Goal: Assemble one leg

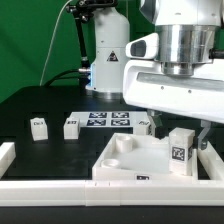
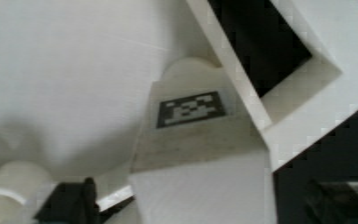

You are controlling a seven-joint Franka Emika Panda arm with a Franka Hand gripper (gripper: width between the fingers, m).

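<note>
A leg [image 1: 181,152], a small white block with a square tag, stands upright on the near right corner of the white square panel [image 1: 125,160]. My gripper [image 1: 178,135] hangs over it, with one finger on each side and a gap between them and the leg, so it is open. In the wrist view the leg [image 2: 194,110] runs up between the dark fingers [image 2: 82,198] over the white panel [image 2: 69,80]; a strip of gap shows at one finger. Two more legs [image 1: 39,125] [image 1: 71,127] stand on the black table at the exterior view's left.
The marker board [image 1: 105,120] lies behind the panel. Another small tagged block [image 1: 143,123] sits by its right end, partly hidden by the gripper. A low white wall [image 1: 40,188] borders the table at the front and left. The arm's base [image 1: 108,50] stands at the back.
</note>
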